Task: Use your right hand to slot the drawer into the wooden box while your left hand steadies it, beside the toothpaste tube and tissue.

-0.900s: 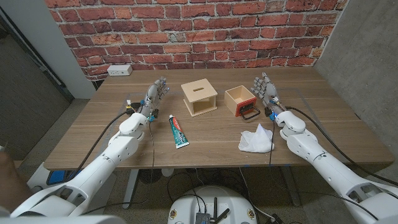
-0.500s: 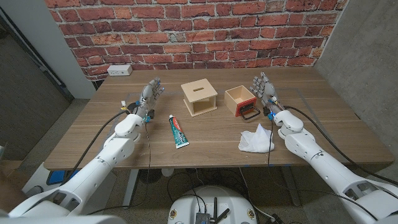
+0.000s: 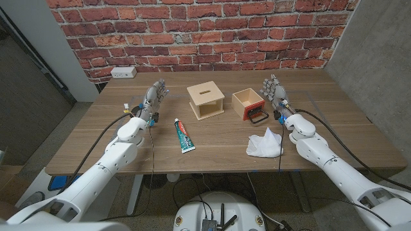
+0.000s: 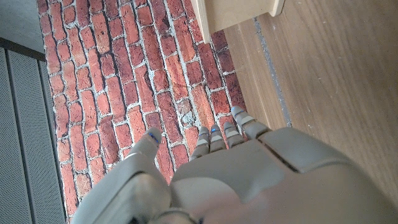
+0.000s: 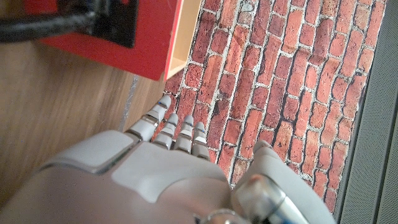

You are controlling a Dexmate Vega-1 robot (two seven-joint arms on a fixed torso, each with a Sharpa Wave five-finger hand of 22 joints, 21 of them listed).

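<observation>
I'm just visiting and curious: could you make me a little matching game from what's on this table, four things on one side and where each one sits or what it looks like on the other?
Things:
1. drawer
2. wooden box
3. toothpaste tube
4. tissue

Descriptions:
A. crumpled and white, near the table's front edge
B. slot in its top, open front
C. red front with a black handle, next to the right robot hand
D. lying flat between the left robot hand and the tissue

Pairs: 1-C, 2-B, 3-D, 4-A
</observation>
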